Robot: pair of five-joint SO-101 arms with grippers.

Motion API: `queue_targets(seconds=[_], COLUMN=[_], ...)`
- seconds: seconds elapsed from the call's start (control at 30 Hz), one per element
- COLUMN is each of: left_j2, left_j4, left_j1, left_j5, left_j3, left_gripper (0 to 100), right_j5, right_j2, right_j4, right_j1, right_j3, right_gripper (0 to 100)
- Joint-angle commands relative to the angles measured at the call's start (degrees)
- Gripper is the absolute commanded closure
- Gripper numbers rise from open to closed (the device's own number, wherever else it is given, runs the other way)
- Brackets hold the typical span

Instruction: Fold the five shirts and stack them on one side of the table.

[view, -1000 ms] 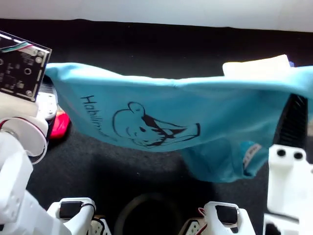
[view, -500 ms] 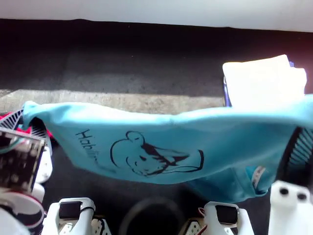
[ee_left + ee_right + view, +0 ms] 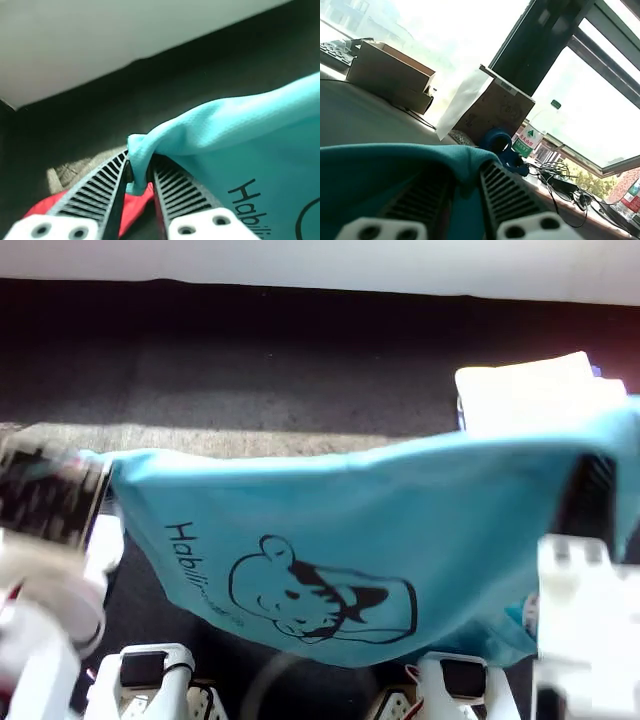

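Note:
A turquoise shirt (image 3: 340,530) with a black cartoon print hangs stretched in the air between my two arms, above the dark table (image 3: 250,380). My left gripper (image 3: 139,175) is shut on one bunched corner of the shirt (image 3: 240,130); in the high view that corner sits at the left (image 3: 105,465). At the other end my right gripper (image 3: 465,187) is shut on the shirt's (image 3: 395,160) far edge, near the right side of the high view. A folded white shirt (image 3: 535,390) lies on the table at the back right.
Red cloth (image 3: 137,197) lies on the table under my left gripper. Both arm bases (image 3: 150,675) (image 3: 465,685) stand at the front edge. A sunlit strip (image 3: 230,440) crosses the table behind the shirt.
The shirt has come toward the front and now hangs lower, with its print nearer the arm bases. The left arm moved down in the high view; the right arm drew closer to the camera.

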Motion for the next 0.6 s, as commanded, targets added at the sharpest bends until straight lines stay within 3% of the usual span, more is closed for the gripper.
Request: queue_targets(seconds=[0.0,0.3,0.57], left_j2=[5.76,23.87,48.66], left_j4=[0.0,-12.22,-15.47], left_j1=[-0.48,-0.48,-0.48], left_j5=[0.09,0.09,-3.52], left_j3=[5.14,6.11,-15.08], left_gripper=[99,99,99], right_j5=[0.18,0.35,0.26], right_j2=[5.93,15.6,30.9], right_j4=[-4.18,-22.2,-33.01], right_j1=[-2.42,-6.73,-6.73], right_j3=[8.75,32.13,30.29], right_gripper=[99.2,99.2,99.2])
